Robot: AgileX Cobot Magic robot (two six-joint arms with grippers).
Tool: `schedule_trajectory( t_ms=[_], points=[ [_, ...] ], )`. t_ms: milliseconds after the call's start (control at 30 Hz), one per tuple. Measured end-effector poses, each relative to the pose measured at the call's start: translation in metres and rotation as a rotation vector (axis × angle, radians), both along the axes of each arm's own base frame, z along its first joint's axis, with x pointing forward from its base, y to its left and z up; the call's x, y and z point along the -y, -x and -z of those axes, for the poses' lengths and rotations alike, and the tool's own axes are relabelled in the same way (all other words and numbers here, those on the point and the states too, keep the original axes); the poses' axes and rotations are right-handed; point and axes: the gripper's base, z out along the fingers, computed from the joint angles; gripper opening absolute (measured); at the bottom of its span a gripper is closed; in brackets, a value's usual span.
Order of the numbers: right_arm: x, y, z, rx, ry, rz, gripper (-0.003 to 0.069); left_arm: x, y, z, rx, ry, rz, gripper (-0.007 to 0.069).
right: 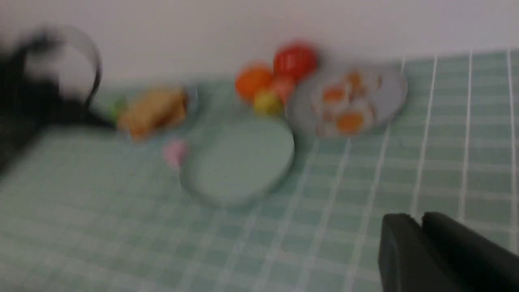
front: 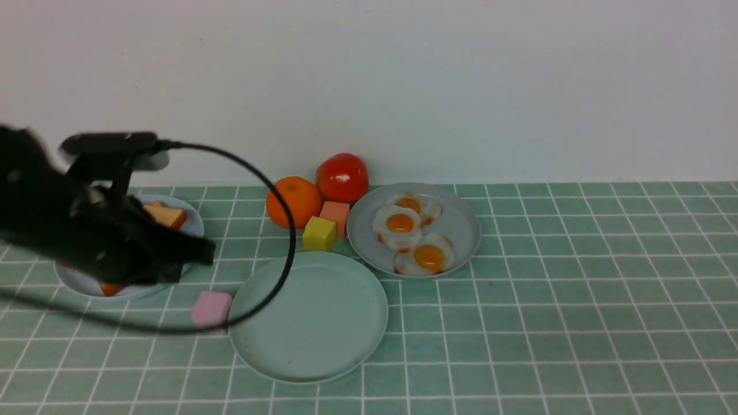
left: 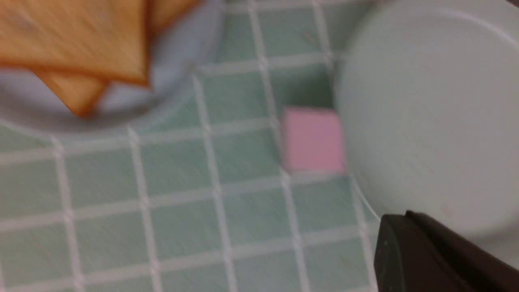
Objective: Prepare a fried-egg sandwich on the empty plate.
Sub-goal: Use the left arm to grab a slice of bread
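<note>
Quick headcount from where I sit: three plates, so one mint-green plate (front: 323, 346), one grey plate (front: 464, 230) and one pale blue plate (front: 194, 222). Three fried eggs (front: 398, 223). Toast slices (left: 81, 36): I count two for sure, the pile's too blurry for more. Four blocks: yellow cube (front: 319, 233), salmon cube (front: 336, 213), pink cube (front: 211, 309), green cube. One orange (front: 294, 200), one tomato (front: 342, 176).

In the front view the left arm (front: 86, 230) is a motion-blurred black mass, cut off at the frame's edge. It hides most of the blue plate (front: 195, 222) and its toast (front: 167, 216) — the number of slices cannot be told. Its cable (front: 294, 236) crosses the mint plate (front: 323, 346) near the rim. The rear egg (front: 418, 204) is half covered by another. Both wrist views are blurred, and each shows only a dark corner of its gripper — left gripper (left: 405, 227), right gripper (right: 421, 231).
</note>
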Motion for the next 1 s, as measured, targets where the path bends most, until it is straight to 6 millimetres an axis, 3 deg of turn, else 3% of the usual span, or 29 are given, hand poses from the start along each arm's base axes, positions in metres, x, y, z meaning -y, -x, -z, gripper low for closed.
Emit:
schedule_trajectory(
  t_ms=[33, 67, 133, 267, 333, 367, 400, 633, 733, 867, 1000],
  points=[
    [0.000, -0.009, -0.015, -0.072, 0.069, -0.036, 0.0018, -0.002, -0.018, -0.001, 0.016, -0.038, -0.028, -0.0013],
    [0.000, -0.008, -0.016, -0.070, 0.077, -0.040, 0.0014, -0.003, -0.019, 0.001, 0.011, -0.044, -0.031, -0.0013],
    [-0.001, -0.018, -0.026, -0.125, 0.134, -0.073, 0.0001, -0.007, -0.042, 0.003, 0.032, -0.097, -0.068, -0.0013],
    [-0.005, -0.026, -0.029, -0.136, 0.173, -0.118, 0.0001, -0.009, -0.069, 0.012, 0.041, -0.182, -0.072, -0.0011],
    [-0.007, -0.027, -0.029, -0.135, 0.186, -0.142, 0.0001, -0.008, -0.089, 0.020, 0.044, -0.227, -0.063, 0.0024],
    [-0.007, -0.027, -0.029, -0.136, 0.187, -0.143, 0.0001, -0.008, -0.090, 0.022, 0.037, -0.232, -0.061, 0.0029],
    [-0.007, -0.027, -0.029, -0.134, 0.190, -0.146, 0.0001, -0.008, -0.102, 0.027, 0.029, -0.260, -0.055, 0.0079],
    [-0.007, -0.025, -0.027, -0.156, 0.199, -0.158, 0.0001, -0.009, -0.124, 0.044, -0.043, -0.316, -0.063, 0.0278],
    [-0.007, -0.025, -0.027, -0.160, 0.200, -0.160, 0.0003, -0.016, -0.125, 0.048, -0.058, -0.318, -0.072, 0.0288],
    [-0.007, -0.025, -0.027, -0.160, 0.200, -0.160, 0.0005, -0.039, -0.128, 0.052, -0.087, -0.292, -0.104, 0.0275],
    [-0.007, -0.025, -0.028, -0.149, 0.196, -0.155, 0.0008, -0.048, -0.132, 0.051, -0.054, -0.302, -0.015, 0.0269]
  ],
)
